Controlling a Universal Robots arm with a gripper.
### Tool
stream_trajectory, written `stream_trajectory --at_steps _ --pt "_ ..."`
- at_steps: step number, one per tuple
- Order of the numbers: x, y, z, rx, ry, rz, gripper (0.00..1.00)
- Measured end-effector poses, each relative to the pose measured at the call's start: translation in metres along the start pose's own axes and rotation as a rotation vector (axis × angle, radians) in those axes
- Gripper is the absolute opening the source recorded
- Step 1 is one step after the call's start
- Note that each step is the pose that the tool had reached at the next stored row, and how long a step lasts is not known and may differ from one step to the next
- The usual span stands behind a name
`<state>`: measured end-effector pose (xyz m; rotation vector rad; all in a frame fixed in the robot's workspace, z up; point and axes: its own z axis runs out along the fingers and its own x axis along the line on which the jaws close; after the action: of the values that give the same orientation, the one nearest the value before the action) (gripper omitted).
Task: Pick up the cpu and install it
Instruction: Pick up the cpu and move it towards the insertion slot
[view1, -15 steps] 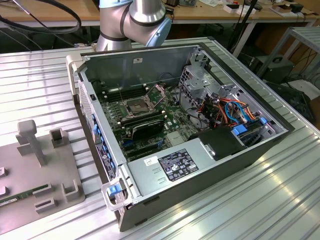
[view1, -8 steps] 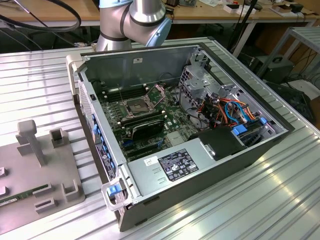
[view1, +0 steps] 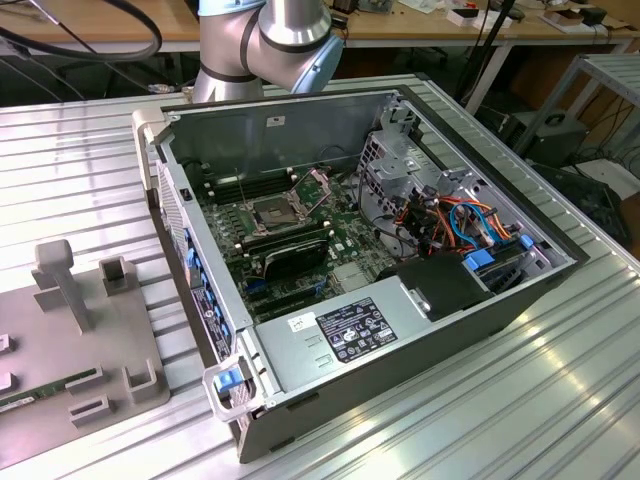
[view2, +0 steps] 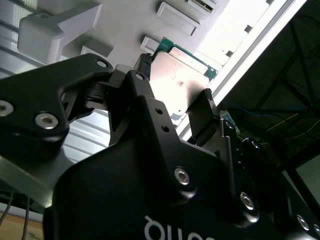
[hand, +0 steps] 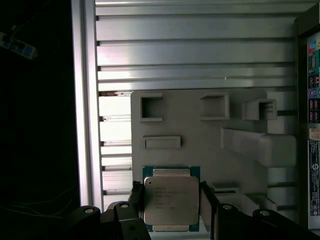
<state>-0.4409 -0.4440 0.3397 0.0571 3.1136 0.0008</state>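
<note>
The cpu (hand: 171, 202), a thin square chip with a dull silver top and green rim, lies over the grey holder plate (hand: 200, 145). My gripper (hand: 171, 199) straddles it, and its black fingers (hand: 137, 197) press against two opposite edges. In the second wrist view the cpu (view2: 182, 82) sits between the same fingertips of the gripper (view2: 176, 75). In the exterior view the open computer case (view1: 400, 330) shows the motherboard (view1: 330, 235), with its dark square socket (view1: 272, 210) and the socket's metal frame raised.
The grey holder plate (view1: 40, 330) lies at the exterior view's left, with upright posts and a green memory stick (view1: 40, 395) in a slot. The arm's base (view1: 265, 40) stands behind the case. Cables and drive bays (view1: 450, 225) crowd the case's right side. Ribbed aluminium table (view1: 500, 420) surrounds everything.
</note>
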Motion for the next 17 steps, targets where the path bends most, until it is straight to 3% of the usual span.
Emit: stream_trajectory --at_steps 17 --pt "-0.0002 0.0000 -0.0070 0.0000 0.0000 0.000 0.55"
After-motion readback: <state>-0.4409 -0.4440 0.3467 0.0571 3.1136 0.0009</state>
